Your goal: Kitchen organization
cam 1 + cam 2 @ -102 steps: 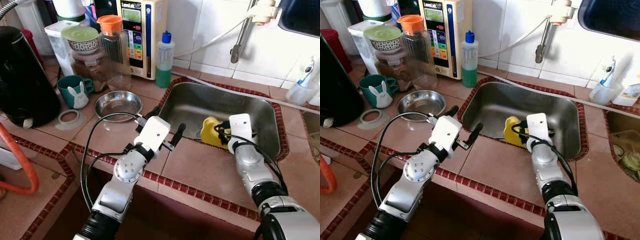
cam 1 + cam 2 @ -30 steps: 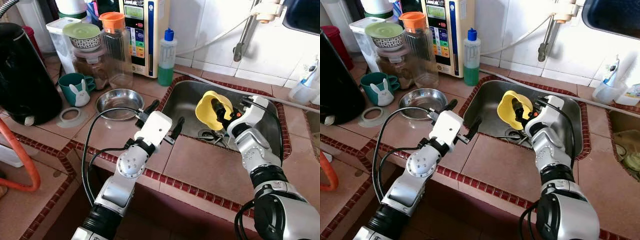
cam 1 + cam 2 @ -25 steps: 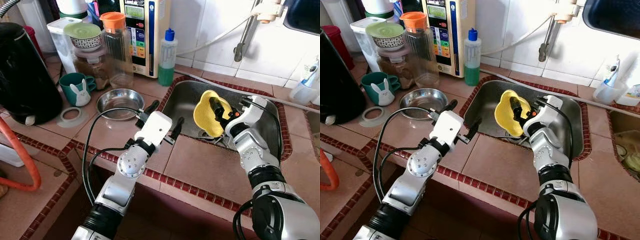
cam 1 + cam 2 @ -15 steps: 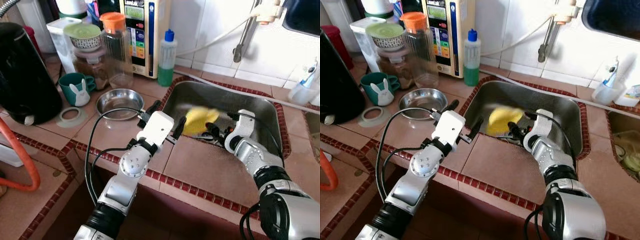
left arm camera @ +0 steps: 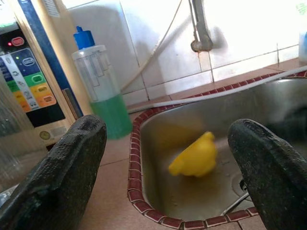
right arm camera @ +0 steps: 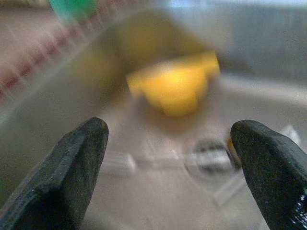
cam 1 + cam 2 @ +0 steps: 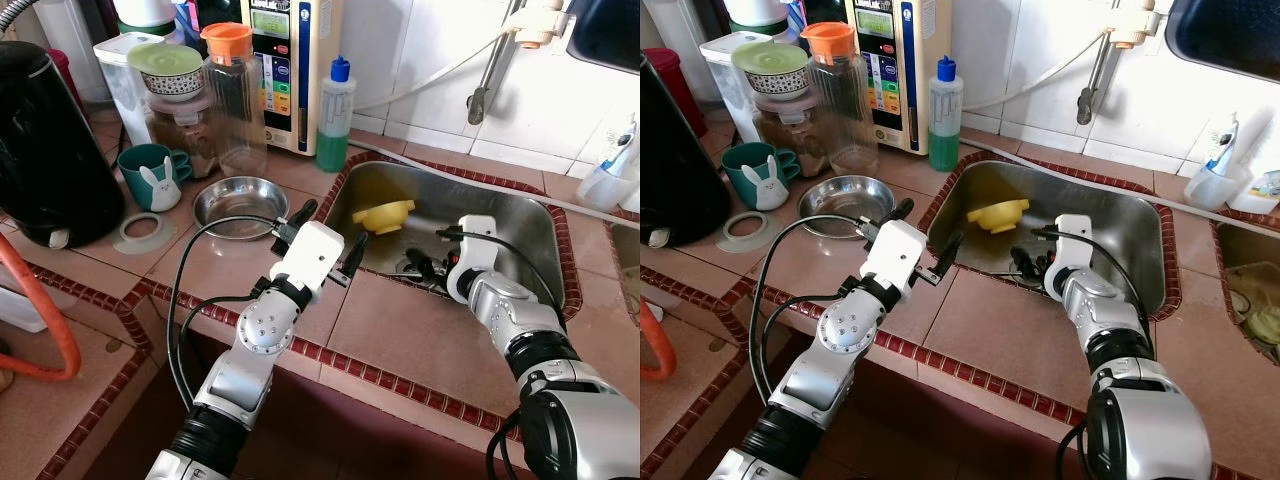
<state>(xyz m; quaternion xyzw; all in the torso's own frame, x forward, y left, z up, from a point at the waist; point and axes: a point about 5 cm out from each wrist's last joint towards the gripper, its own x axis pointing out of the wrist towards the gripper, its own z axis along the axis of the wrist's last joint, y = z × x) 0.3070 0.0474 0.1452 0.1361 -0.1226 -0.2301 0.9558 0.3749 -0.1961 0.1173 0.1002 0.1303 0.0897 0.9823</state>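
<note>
A yellow plastic cup (image 7: 383, 215) lies on its side on the floor of the steel sink (image 7: 520, 215), toward its far left corner. My right gripper (image 7: 428, 256) hangs low inside the sink a little in front of the cup, open, with nothing between its fingers. The right wrist view shows the blurred cup (image 6: 175, 88) ahead of the spread fingers (image 6: 79, 158). My left gripper (image 7: 330, 232) hovers open over the tiled counter at the sink's left rim. In its wrist view the cup (image 5: 195, 157) sits between and beyond the fingers.
A steel bowl (image 7: 238, 205), a green rabbit mug (image 7: 150, 180), a black kettle (image 7: 45, 150), jars and a water purifier (image 7: 285, 60) crowd the counter's left. A green soap bottle (image 7: 332, 115) stands by the sink. Metal utensils (image 7: 408, 272) lie near the drain. The tap (image 7: 490, 60) hangs above.
My right gripper held the yellow cup low in the sink, swung it left, then let go. The cup now rests on its side in the sink. The left arm stayed put.
</note>
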